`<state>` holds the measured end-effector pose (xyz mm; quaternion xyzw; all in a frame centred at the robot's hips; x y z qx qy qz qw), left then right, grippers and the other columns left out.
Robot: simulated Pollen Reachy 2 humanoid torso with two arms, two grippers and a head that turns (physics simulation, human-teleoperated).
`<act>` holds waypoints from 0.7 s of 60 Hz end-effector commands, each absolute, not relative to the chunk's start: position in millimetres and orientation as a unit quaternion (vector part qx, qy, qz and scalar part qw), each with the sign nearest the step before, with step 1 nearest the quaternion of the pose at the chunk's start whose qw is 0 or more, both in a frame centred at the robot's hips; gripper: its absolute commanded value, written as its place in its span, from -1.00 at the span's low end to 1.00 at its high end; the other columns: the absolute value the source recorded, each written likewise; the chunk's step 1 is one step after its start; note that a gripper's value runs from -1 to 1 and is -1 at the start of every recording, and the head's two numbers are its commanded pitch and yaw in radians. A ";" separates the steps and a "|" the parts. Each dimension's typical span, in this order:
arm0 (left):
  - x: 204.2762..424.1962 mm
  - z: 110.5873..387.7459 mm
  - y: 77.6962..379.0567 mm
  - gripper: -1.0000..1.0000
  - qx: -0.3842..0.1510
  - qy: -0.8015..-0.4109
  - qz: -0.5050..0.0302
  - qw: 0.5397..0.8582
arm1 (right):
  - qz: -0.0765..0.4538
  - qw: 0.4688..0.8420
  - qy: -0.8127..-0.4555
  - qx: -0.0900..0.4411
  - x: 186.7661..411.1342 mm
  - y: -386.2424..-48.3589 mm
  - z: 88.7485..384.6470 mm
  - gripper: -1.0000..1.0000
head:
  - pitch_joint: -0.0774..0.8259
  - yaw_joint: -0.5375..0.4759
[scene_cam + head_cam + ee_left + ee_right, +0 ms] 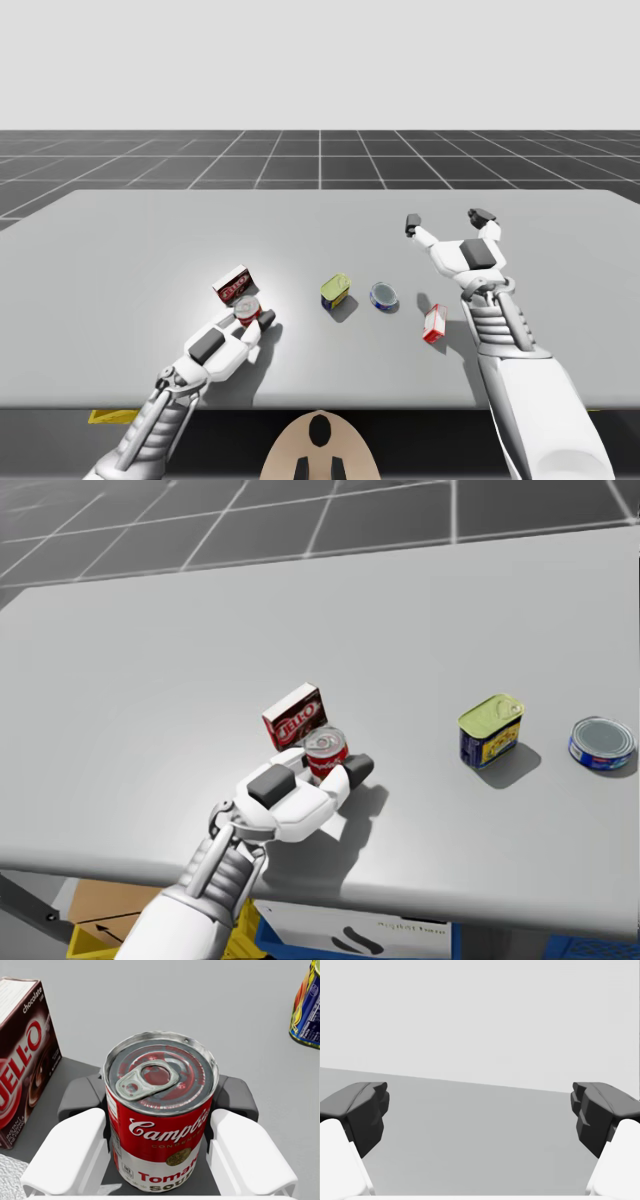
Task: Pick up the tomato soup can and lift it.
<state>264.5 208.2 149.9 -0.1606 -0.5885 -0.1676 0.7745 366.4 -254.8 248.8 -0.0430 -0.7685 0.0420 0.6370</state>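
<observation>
On the worktop's (150,250) near left side, the soup can is being gripped, with the lift yet to come

Just beside a dark red box (296,716), the tomato soup can (160,1130) is being held upright between the fingers of the left claw (159,1097). Its dark pads (82,1097) are being pressed against the can's wall from two sides, so this claw is being read as clenched on the can. No gap under the can is being shown in the high view, so it is being judged as resting on the worktop or barely clear of it.

The reach and the grasp are being counted as done. The raising is being counted as what is left.

Well apart, over the far right of the worktop, the right claw (447,220) is being held released, with nothing between its fingers. A yellow-topped blue can (490,732), a flat blue can (602,743) and a small red box (435,324) are being left untouched between the two arms
</observation>
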 end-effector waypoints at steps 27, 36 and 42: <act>261.6 147.0 206.0 1.00 -0.165 -0.577 -0.171 0.781 | 0.042 0.637 -0.768 -0.046 365.4 -255.3 247.2 -1.00 | -0.05 0.66; 258.4 167.6 204.9 1.00 -0.162 -0.585 -0.176 0.775 | 0.043 0.638 -0.767 -0.046 365.2 -255.7 247.2 -1.00 | -0.04 0.65; 256.9 193.3 206.8 1.00 -0.154 -0.601 -0.179 0.764 | 0.043 0.639 -0.767 -0.045 365.0 -256.1 247.1 -1.00 | -0.04 0.65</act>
